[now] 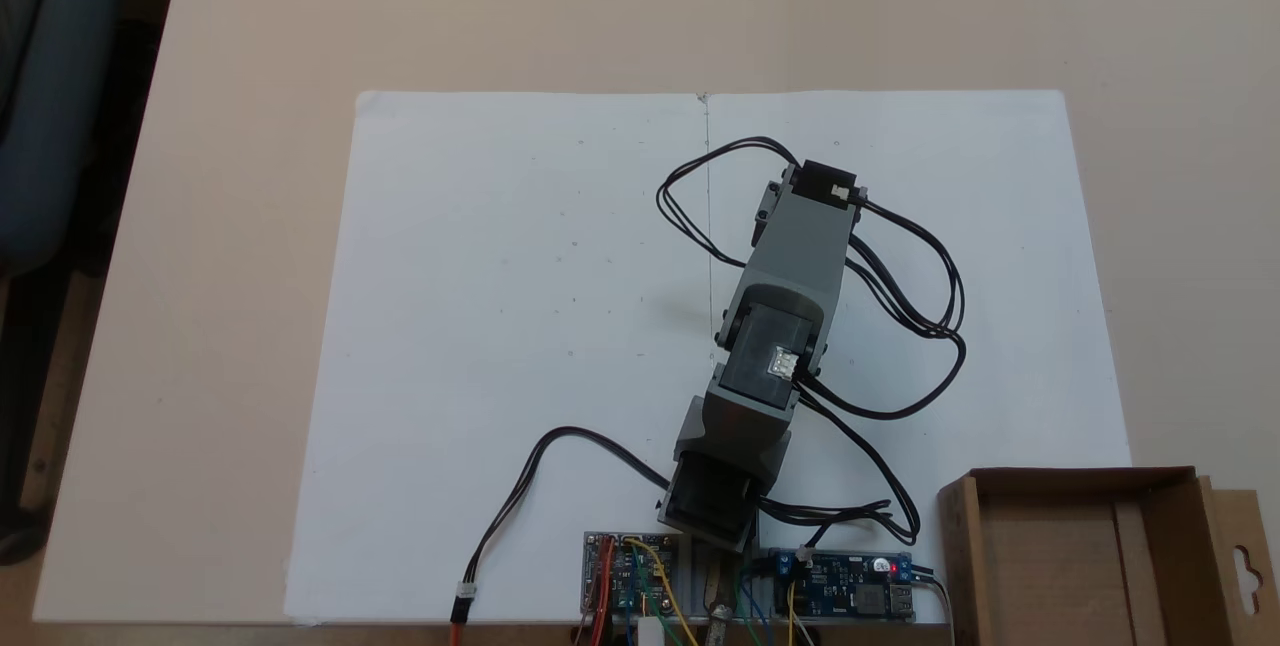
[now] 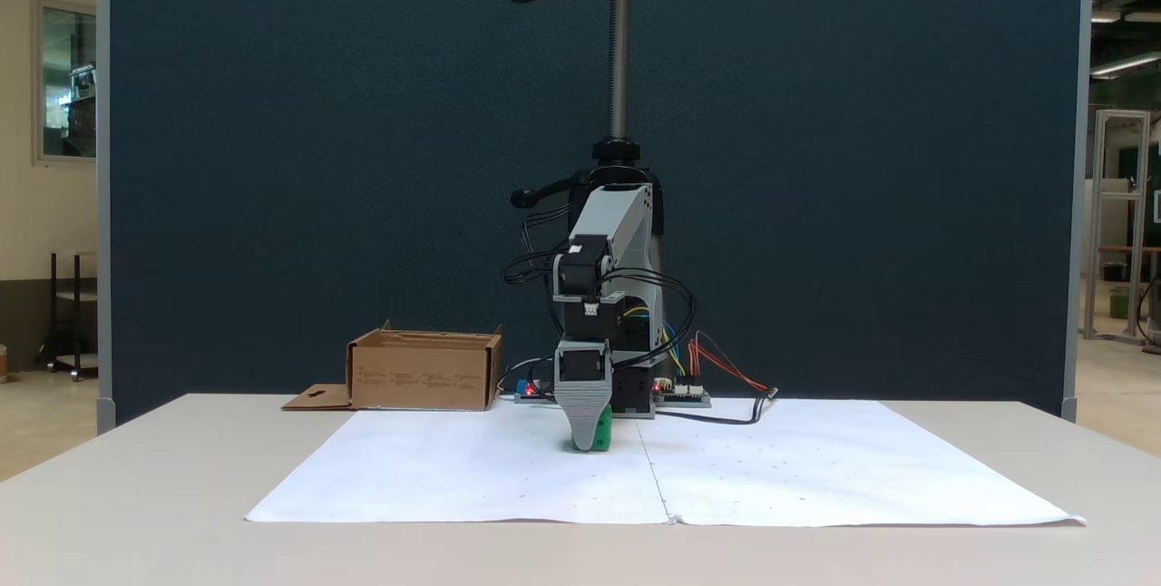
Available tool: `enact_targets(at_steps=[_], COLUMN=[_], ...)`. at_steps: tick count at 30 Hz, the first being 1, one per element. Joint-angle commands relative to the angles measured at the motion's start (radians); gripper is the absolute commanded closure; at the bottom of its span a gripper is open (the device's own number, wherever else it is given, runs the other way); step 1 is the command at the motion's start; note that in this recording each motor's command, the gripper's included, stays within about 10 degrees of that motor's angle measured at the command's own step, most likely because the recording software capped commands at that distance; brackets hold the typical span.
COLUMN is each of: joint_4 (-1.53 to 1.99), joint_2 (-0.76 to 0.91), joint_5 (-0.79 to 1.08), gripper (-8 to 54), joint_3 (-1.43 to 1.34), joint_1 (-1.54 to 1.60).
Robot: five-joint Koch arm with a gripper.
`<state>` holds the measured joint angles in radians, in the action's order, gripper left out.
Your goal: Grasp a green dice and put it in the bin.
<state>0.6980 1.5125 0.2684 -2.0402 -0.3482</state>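
In a fixed view from the front, my gripper (image 2: pixel 588 441) points straight down with its tip on the white paper. The green dice (image 2: pixel 603 430) shows as a green sliver at the right side of the wide grey finger (image 2: pixel 580 418), low on the paper. That finger hides the rest of the dice and the other jaw, so I cannot see how the jaws stand. The bin (image 2: pixel 422 377), a brown cardboard box, stands to the left of the arm's base. From above, the bin (image 1: pixel 1080 474) sits at the lower right and the arm (image 1: pixel 790 266) covers the gripper and dice.
White paper sheets (image 1: pixel 500 326) cover the middle of the beige table. Black cables (image 1: pixel 930 326) loop to the right of the arm. Circuit boards (image 1: pixel 850 586) and wires lie at the arm's base, next to the bin. A dark blue partition (image 2: pixel 272 160) stands behind the table.
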Motion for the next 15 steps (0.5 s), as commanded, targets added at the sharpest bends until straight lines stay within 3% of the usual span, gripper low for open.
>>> enact_targets(at_steps=[1,15], joint_4=[-0.025,-0.061], joint_2=[0.014,0.034], joint_5=[-0.051,-0.055], gripper=[33.2,33.2], joint_3=[0.002,0.023], joint_1=[-0.005,-0.017])
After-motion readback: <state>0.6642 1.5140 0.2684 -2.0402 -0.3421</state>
